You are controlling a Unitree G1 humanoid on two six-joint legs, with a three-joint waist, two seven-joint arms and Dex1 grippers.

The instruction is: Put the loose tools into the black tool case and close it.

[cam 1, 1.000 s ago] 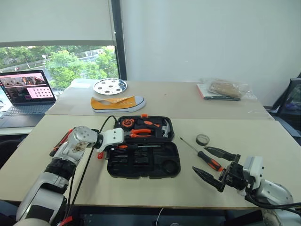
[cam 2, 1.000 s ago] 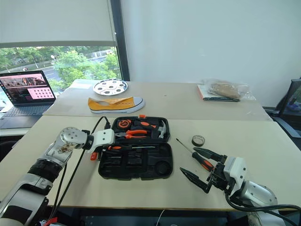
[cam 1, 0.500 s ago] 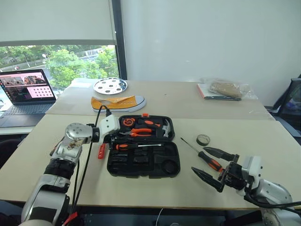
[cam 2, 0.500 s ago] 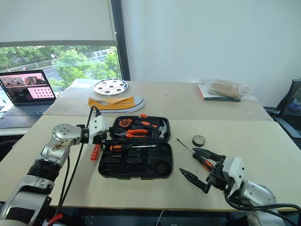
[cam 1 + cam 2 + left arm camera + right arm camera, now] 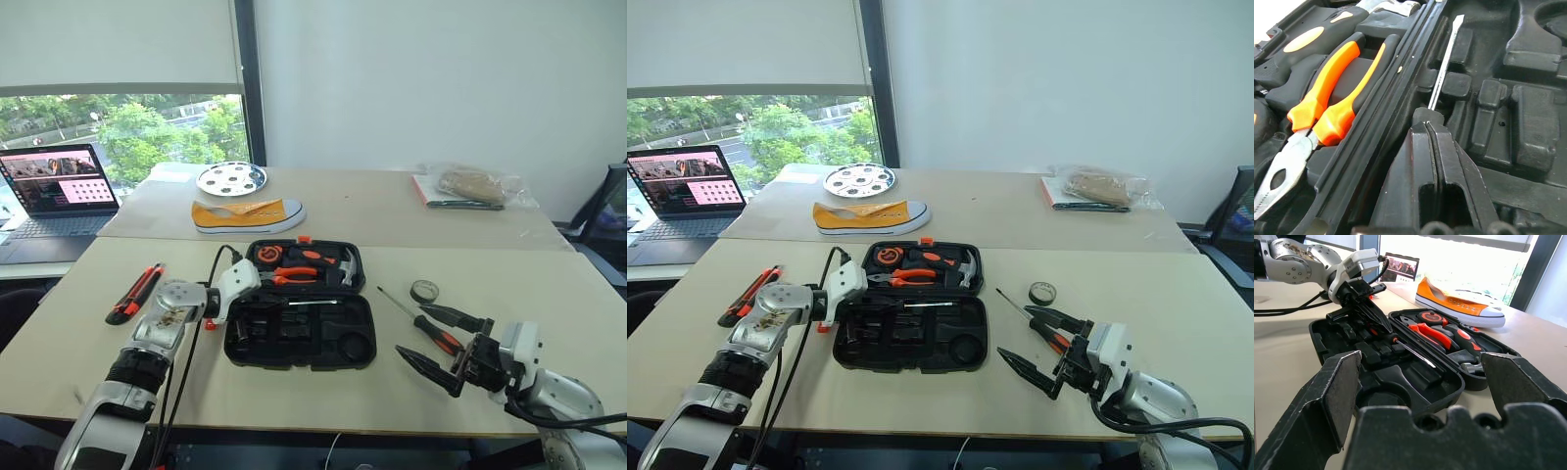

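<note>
The black tool case (image 5: 338,345) lies open mid-table, with orange-handled pliers (image 5: 294,277) and a hammer in its far half. One screwdriver (image 5: 1443,68) lies in the near half. My left gripper (image 5: 252,301) is shut, its tips over that screwdriver's handle, which is hidden; only the shaft shows. The orange-black utility knife (image 5: 135,293) lies left of the case. A small orange tool (image 5: 823,326) peeks out by the case's left edge. Another screwdriver (image 5: 440,340) and the tape roll (image 5: 423,290) lie to the right. My right gripper (image 5: 411,330) is open beside that screwdriver.
A yellow shoe (image 5: 245,212) and a round plate (image 5: 228,178) sit on the far table behind the case. A laptop (image 5: 57,191) stands at the far left, and a plastic bag with papers (image 5: 470,185) at the far right. A black cable runs along my left arm.
My left gripper has closed and swung down into the case's near half, over the screwdriver's handle. The arm no longer covers the utility knife. The right arm has not moved.
</note>
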